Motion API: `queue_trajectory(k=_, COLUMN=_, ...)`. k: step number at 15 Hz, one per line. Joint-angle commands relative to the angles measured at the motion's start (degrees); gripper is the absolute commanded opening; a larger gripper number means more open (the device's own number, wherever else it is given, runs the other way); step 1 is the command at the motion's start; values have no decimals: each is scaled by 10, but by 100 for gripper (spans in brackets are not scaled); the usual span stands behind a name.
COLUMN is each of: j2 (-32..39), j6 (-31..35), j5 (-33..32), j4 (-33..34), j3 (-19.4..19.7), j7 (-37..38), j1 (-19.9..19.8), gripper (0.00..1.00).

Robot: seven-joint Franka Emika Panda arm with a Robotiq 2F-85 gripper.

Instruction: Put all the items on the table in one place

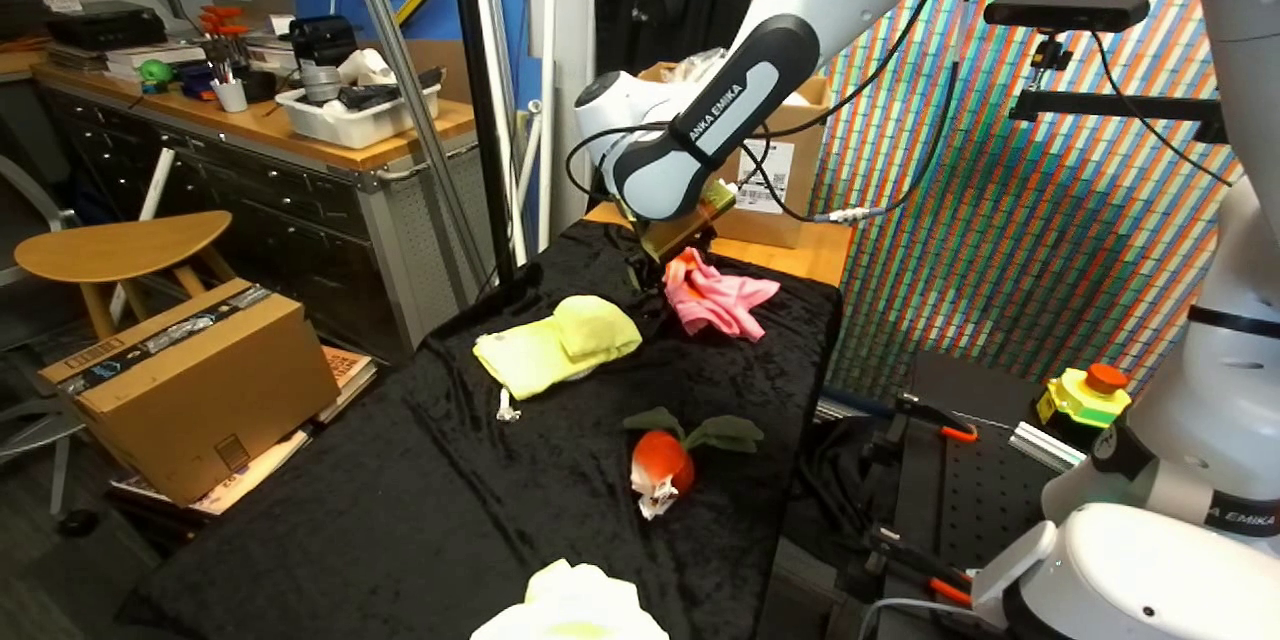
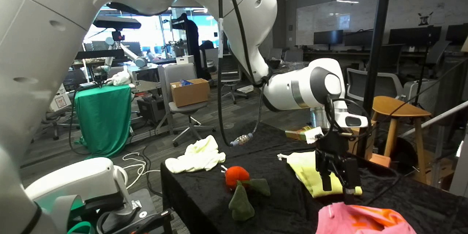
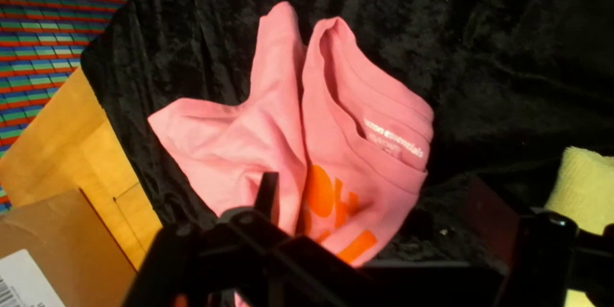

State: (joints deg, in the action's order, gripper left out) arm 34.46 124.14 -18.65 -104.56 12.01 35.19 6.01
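A pink garment [image 1: 722, 302] with an orange print lies crumpled at the table's end in both exterior views. In the wrist view the pink garment [image 3: 268, 129] fills the middle. My gripper [image 3: 376, 192] is open, with its fingers wide apart. One finger overlaps the garment, the other overlaps black cloth beside it; I cannot tell whether they touch. In an exterior view the gripper [image 2: 337, 192] points down behind the garment. A yellow cloth [image 1: 555, 348] lies folded nearby. A red plush [image 1: 665, 460] with green leaves and a pale cloth [image 2: 197, 156] lie farther away.
A black cloth [image 1: 430, 480] covers the table. A cardboard box [image 1: 765, 195] stands on a wooden surface [image 1: 825, 255] beyond the table's end and close to the wrist. A metal pole [image 1: 415, 110] rises beside the table.
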Motion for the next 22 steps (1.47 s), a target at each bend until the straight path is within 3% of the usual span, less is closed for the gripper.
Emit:
queue_trajectory(k=1, j2=-4, j6=24, j5=20, j4=-25, j3=2, j7=16, j1=-20, gripper=100)
queue_trajectory(k=12, j2=44, j6=99, j5=46, j4=-12, j3=17, j7=15, j1=-56, gripper=100)
queue_trajectory(k=22, j2=48, j6=107, j5=91, j4=-11, j3=13, j7=-3, j1=-67, gripper=100)
